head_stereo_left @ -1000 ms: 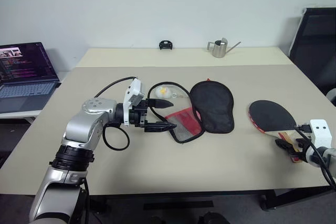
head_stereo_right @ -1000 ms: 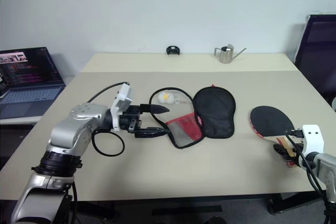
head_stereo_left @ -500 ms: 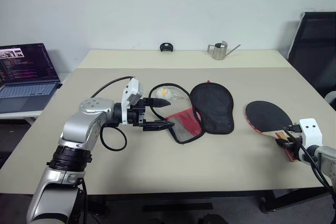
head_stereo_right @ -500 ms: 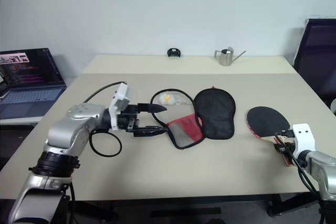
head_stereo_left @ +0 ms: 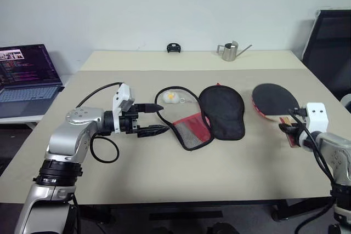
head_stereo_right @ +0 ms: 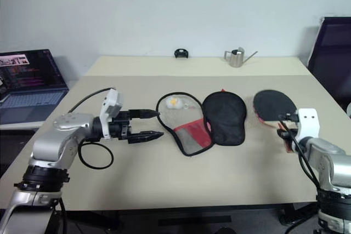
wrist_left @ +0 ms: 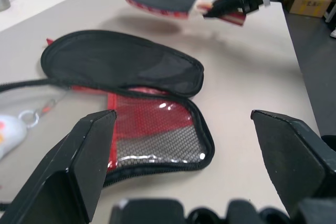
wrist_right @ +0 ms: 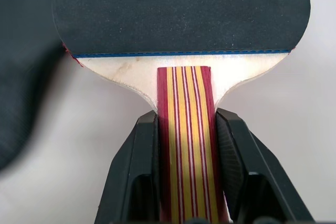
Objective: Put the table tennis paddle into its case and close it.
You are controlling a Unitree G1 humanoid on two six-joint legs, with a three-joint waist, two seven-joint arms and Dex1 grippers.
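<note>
One paddle, now lifted off the table.
The right gripper (wrist_right: pixel 185 145), clamped on the striped handle, has raised the table tennis paddle (head_stereo_left: pixel 273 99) nearer the unzipped case (head_stereo_left: pixel 213 114); the left gripper (head_stereo_left: pixel 154 119) gapes empty.

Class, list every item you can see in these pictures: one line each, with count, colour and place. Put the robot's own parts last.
table tennis paddle: one, black face, red edge, striped wooden handle; held above the table's right side.
case: one, black with red mesh panel; lying open at the table's centre.
white and yellow item: one; on the table inside the case's black loop.
table: one, beige; a second surface adjoins behind.
watering can: one, silver; far edge.
small black object: one; far edge, left of the can.
laptop: one, screen lit; on a side desk at the left.
chair: one, black; far right.
left tool: black, open, near the case.
right tool: black, shut on the paddle's handle.
</note>
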